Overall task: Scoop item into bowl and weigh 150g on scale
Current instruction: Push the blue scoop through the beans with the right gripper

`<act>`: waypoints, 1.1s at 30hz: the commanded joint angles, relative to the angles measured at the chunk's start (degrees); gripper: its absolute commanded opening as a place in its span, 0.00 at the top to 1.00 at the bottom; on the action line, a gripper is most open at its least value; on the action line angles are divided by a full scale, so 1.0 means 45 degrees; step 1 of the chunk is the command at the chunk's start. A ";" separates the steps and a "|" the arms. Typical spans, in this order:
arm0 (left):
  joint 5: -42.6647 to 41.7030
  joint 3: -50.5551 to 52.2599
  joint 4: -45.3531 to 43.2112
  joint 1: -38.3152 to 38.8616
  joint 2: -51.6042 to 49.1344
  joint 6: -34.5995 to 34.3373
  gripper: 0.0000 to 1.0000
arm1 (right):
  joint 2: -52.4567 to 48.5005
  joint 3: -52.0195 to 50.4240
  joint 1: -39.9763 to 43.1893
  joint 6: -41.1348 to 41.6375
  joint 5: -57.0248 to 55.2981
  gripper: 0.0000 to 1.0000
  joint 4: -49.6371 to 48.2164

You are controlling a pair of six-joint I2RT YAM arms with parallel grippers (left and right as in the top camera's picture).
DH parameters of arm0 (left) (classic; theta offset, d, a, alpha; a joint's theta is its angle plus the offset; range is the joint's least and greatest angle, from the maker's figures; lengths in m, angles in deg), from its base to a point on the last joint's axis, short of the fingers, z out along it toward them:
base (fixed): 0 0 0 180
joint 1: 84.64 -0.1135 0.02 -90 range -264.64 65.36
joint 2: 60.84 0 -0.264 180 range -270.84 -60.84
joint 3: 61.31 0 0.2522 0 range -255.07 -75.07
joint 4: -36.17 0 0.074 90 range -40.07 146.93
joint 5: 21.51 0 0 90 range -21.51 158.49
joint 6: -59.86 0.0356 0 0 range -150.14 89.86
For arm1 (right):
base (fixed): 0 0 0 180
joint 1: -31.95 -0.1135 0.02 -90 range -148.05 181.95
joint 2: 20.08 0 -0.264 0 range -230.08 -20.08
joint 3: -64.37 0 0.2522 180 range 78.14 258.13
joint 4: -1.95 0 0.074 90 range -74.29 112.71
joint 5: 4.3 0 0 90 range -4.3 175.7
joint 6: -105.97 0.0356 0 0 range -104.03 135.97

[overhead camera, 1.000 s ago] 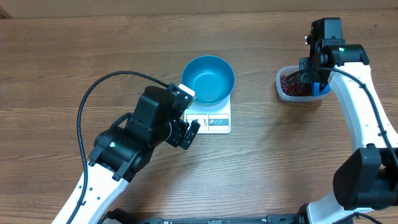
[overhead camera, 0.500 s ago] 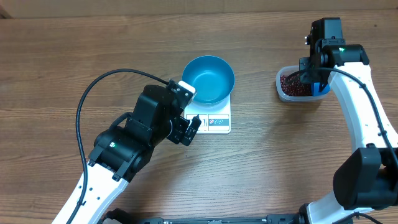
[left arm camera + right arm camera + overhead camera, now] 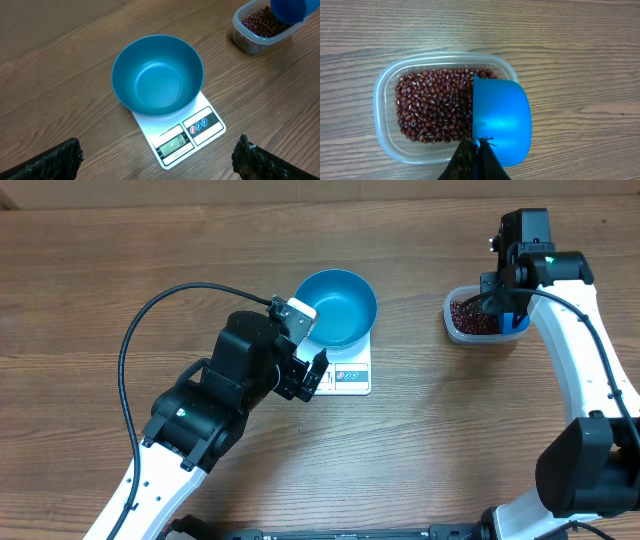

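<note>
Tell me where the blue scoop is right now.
In the right wrist view, the scoop is clamped in the right gripper over the right end of the clear tub of beans, well right of the bowl on the scale.

The bowl point(image 3: 336, 308) is set on the scale point(image 3: 348, 376) on the desk point(image 3: 430, 450); the tub point(image 3: 452, 330), filled with beans point(image 3: 468, 315), is placed well to the right.

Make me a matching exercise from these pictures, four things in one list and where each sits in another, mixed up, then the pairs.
Things: 1 bowl; 2 beans; 3 scoop; 4 scale.
Places: A in the clear tub; B held by the right claw; C on the table, under the bowl; D on top of the scale.
Pairs: 1-D; 2-A; 3-B; 4-C.
</note>
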 commanded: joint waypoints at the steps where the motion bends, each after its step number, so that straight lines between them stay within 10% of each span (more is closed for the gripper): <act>1: 0.0102 0.0000 0.0049 -0.0058 0.0039 -0.0199 0.00 | 0.0165 0.0335 0.0010 0.0029 0.0058 0.96 -0.0005; 33: 0.0102 0.0000 0.0782 -0.0058 0.0034 -0.0199 0.00 | 0.0044 0.0335 0.0010 -0.0155 -0.1200 0.96 -0.0306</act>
